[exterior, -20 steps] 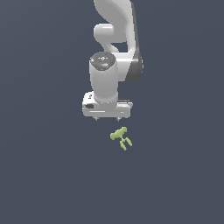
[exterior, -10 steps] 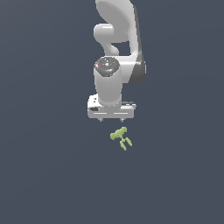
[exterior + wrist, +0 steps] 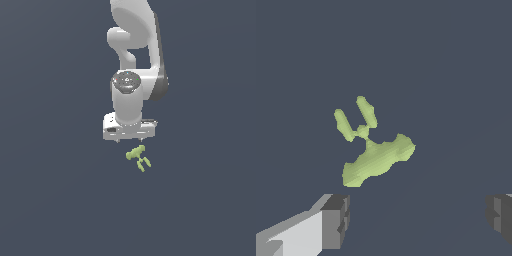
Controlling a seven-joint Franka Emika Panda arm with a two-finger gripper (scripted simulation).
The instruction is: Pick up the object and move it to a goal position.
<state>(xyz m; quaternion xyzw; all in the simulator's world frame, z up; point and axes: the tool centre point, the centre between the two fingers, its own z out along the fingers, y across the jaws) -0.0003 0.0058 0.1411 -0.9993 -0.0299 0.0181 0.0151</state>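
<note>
The object (image 3: 138, 157) is a tiny yellow-green item, a short thick bar with two thin prongs, lying on the dark grey surface. In the exterior view my white gripper (image 3: 130, 140) hangs just above it, with only short finger tips showing under the hand. In the wrist view the object (image 3: 376, 150) lies ahead of the gap between my two fingers, which stand wide apart; one grey pad (image 3: 336, 220) and the other (image 3: 498, 216) both show. The gripper is open and holds nothing.
The dark grey surface (image 3: 60, 200) spreads all around with nothing else on it. The white arm (image 3: 137, 45) rises above the gripper.
The gripper has moved toward the exterior view's right and down. It now sits nearly over the object, which has not moved.
</note>
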